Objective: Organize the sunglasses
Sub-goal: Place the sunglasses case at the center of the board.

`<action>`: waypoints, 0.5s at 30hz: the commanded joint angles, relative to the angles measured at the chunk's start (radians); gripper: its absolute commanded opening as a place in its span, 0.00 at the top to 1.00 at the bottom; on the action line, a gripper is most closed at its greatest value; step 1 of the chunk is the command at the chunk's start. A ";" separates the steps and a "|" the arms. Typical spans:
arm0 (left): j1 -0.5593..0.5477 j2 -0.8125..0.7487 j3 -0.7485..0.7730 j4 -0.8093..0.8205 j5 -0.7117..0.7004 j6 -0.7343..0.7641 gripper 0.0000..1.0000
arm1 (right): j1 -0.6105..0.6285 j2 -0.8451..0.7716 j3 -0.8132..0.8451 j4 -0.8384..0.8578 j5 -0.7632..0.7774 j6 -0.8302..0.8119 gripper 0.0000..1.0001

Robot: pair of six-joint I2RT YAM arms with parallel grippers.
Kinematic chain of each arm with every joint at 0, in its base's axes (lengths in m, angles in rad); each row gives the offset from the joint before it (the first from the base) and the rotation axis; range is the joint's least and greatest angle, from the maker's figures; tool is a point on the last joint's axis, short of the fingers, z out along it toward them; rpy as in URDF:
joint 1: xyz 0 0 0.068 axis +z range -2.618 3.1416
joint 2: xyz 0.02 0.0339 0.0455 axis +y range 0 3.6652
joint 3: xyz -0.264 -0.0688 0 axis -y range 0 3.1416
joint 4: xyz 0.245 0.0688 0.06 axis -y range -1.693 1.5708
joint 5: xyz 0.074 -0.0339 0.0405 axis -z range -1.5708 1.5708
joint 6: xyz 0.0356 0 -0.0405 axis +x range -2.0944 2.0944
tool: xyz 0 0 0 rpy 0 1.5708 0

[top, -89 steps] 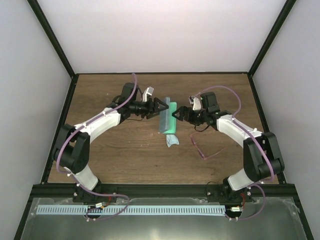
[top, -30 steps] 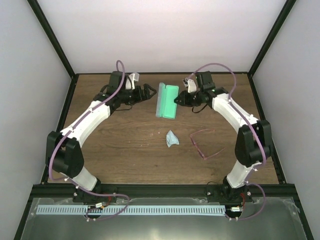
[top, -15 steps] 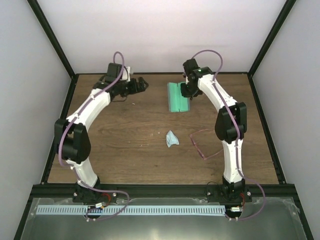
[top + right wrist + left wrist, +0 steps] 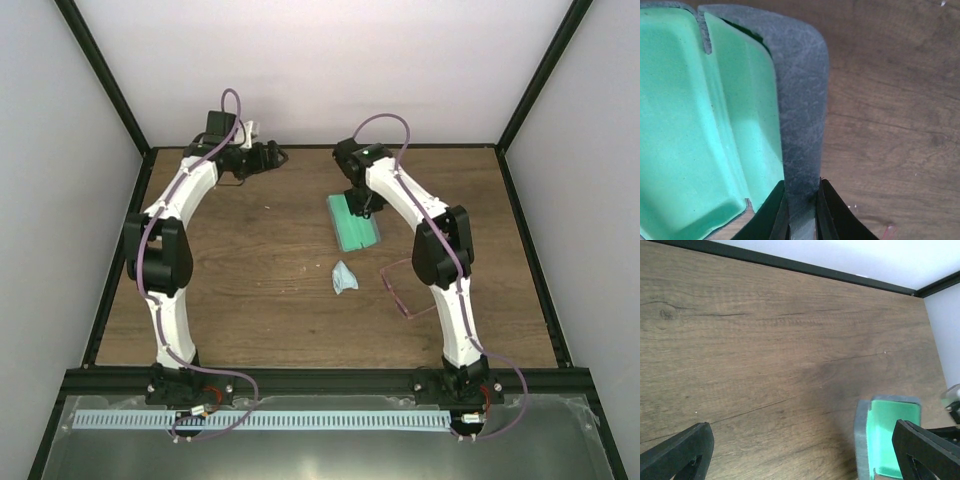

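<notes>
Grip on the case wall, sunglasses apart on the table

Right gripper [image 4: 801, 200] has its jaws pinched nearly closed on the grey outer wall of the one glasses case [image 4: 795, 100], which lies open with its green lining up. The right arm rises from its near base, arches far and left, then bends its wrist down onto the case [image 4: 354, 222]. The left gripper [image 4: 800, 447] is spread wide and holds nothing; its arm is stretched along the left side, wrist turned right at the far-left corner. One light-blue cloth [image 4: 344, 277] lies just near of the case. One pair of sunglasses [image 4: 410, 290] rests on the table [image 4: 250, 270], right of the cloth, partly hidden by the right arm.
</notes>
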 commanded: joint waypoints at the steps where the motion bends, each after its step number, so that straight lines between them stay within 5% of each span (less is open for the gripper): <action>1: 0.032 0.016 0.019 -0.012 0.081 0.010 0.00 | 0.008 -0.032 -0.045 -0.030 0.084 -0.008 0.97; 11: 0.031 0.053 -0.002 0.021 0.149 -0.032 0.00 | 0.052 -0.011 -0.003 -0.027 0.053 0.004 0.62; 15: 0.032 0.042 -0.031 0.026 0.136 -0.023 0.00 | 0.075 -0.012 0.060 -0.010 0.049 0.043 0.58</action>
